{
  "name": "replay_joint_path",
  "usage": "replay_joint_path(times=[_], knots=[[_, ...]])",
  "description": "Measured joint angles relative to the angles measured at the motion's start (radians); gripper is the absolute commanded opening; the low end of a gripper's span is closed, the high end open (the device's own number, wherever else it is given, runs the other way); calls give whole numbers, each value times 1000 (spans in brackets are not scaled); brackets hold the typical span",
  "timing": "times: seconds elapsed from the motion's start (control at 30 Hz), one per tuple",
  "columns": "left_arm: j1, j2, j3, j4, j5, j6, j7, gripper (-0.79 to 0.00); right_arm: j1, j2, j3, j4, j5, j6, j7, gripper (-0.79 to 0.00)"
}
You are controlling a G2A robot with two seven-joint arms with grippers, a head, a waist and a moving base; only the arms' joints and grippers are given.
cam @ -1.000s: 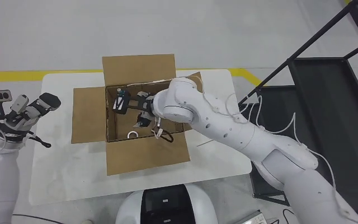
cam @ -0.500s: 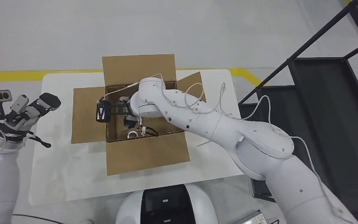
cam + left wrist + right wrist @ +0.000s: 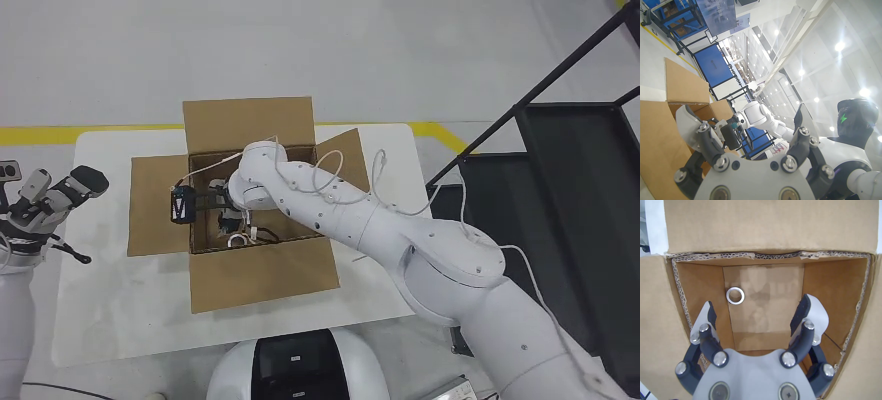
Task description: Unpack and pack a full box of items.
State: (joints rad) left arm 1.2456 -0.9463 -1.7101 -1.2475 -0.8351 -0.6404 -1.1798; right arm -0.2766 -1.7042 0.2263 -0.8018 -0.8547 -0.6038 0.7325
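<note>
My right gripper (image 3: pixel 757 308), fingers apart and empty, over the open box (image 3: pixel 772 255); metal ring (image 3: pixel 735 295) on the box floor. My left gripper (image 3: pixel 743 110), likewise apart, away from the box.

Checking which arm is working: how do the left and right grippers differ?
Place: the right gripper hangs at the cardboard box's mouth; the left gripper sits by the table's left edge, apart from the box. Aim: the right gripper points down at the box floor and a metal ring; the left gripper tilts up toward the ceiling. Both are open and empty.
</note>
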Motion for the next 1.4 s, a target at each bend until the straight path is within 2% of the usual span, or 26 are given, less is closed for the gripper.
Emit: replay_joint_path(times=[0.43, 0.77, 0.8, 0.87, 1.07, 1.27, 1.4], knots=[[0, 0, 0, 0, 0, 0, 0, 0, -13, -2, -4, 7, -19, 17, -8, 0], [0, 0, 0, 0, 0, 0, 0, 0, -33, -61, -25, 132, -83, -30, -28, 0], [0, 0, 0, 0, 0, 0, 0, 0, -33, -69, -26, 147, -86, -35, -37, -9], [0, 0, 0, 0, 0, 0, 0, 0, -32, -87, -26, 184, -91, -45, -65, -117], [0, 0, 0, 0, 0, 0, 0, 0, -33, -139, -25, 303, -108, -52, -141, -299], [0, 0, 0, 0, 0, 0, 0, 0, -46, -185, -26, 407, -113, -74, -174, -314], [0, 0, 0, 0, 0, 0, 0, 0, -48, -208, -25, 457, -117, -95, -188, -292]])
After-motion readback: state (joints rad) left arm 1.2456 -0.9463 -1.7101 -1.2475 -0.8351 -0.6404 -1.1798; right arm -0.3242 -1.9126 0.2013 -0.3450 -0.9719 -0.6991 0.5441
